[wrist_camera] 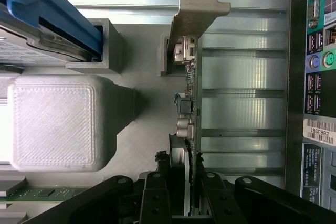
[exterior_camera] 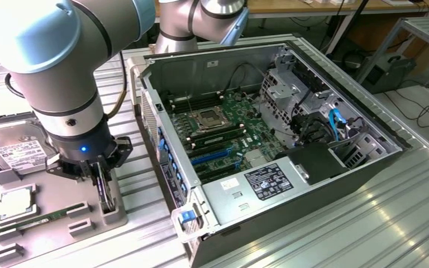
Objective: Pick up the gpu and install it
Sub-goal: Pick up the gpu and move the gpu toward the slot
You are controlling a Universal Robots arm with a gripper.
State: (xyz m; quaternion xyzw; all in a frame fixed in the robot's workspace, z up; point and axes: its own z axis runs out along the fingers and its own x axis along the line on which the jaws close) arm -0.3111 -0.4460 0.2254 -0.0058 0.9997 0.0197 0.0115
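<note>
Clamping the gpu [wrist_camera: 189, 103] edge-on in the narrowed gripper [wrist_camera: 182, 182], upright in its grey holder [exterior_camera: 114, 216] beside the open case [exterior_camera: 199, 72]; best kept centred and drawn straight up, sparing the silver bracket [wrist_camera: 195, 9].

Exterior: high, tilted down over case [exterior_camera: 199, 72] and tray [exterior_camera: 118, 218]. Wrist: close, looking along gpu [wrist_camera: 190, 93] onto tray. Shared: gpu, tray, case side.

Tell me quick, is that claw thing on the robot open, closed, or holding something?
Gripper: closed on the graphics card, which stands on edge in the gray holder.
</note>
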